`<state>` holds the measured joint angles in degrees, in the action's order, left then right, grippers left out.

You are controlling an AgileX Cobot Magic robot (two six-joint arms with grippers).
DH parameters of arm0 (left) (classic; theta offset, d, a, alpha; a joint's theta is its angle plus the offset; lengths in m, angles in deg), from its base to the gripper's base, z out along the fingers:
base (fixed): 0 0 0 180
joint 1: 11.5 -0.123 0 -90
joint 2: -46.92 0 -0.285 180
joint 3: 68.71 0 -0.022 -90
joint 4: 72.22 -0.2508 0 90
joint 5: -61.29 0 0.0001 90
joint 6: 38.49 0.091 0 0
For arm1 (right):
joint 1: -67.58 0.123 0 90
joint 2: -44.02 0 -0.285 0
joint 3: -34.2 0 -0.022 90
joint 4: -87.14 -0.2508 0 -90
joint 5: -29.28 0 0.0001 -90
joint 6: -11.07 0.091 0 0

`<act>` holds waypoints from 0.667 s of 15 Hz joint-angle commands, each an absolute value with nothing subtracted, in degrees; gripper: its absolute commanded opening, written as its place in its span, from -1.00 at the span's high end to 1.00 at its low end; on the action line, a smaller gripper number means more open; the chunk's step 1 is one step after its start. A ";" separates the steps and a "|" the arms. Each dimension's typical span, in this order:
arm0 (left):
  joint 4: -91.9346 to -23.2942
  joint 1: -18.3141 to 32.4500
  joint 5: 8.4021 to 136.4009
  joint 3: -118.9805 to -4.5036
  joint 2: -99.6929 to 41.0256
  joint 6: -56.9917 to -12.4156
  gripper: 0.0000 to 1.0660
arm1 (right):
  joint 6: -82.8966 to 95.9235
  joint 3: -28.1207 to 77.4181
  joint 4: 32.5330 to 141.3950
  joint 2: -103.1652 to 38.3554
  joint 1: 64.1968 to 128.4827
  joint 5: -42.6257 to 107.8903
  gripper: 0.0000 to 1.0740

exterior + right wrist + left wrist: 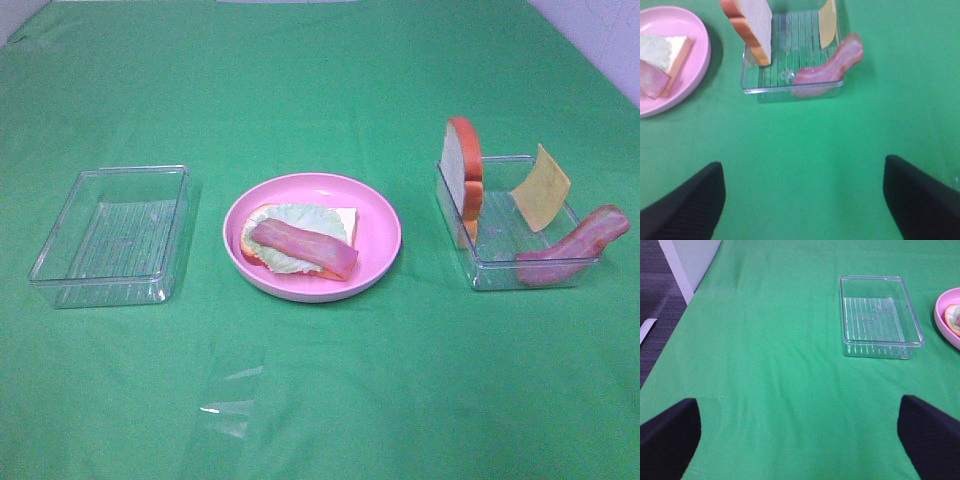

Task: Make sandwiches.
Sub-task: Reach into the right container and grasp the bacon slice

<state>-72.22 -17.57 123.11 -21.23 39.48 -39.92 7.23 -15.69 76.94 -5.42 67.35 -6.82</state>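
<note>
Sandwich (300, 243) on plate (380, 225), well apart from right tool (802, 200).

High camera overlooks the whole green table (320, 90); both lower wrist cameras catch the pink plate (378, 215) at their edges.

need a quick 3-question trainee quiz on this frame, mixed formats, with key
1. True or false: the left clear tray holds a bread slice.
2. What lies on top of the lettuce leaf on the pink plate? A) tomato slice B) bacon strip C) fried egg
3. How many food pieces are in the right clear tray?
Key: 1 false. 2 B. 3 three: upright bread slice, cheese square, second bacon strip.
</note>
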 commanded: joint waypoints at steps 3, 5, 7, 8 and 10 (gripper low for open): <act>-72.22 -17.74 122.82 -21.12 40.28 -39.80 -0.88 | 8.15 -9.39 77.11 -19.28 67.00 -7.96 -0.58; -72.22 -17.74 122.82 -21.12 40.28 -39.80 -0.88 | 9.52 -0.22 77.11 -29.20 67.00 -13.06 -0.58; -72.22 -17.74 122.82 -21.12 40.28 -39.80 -0.88 | 9.64 6.08 77.11 -35.10 67.00 -18.68 -0.58; -72.22 -17.74 122.82 -21.12 40.28 -39.80 -0.88 | 9.64 10.38 77.80 -39.05 67.00 -22.11 -0.58; -72.22 -17.74 122.82 -21.12 40.28 -39.80 -0.88 | 9.64 19.61 80.15 -45.58 67.00 -28.59 -0.58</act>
<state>-72.22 -17.57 123.11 -21.23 39.48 -39.92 9.12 18.80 79.06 -45.12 67.35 -27.27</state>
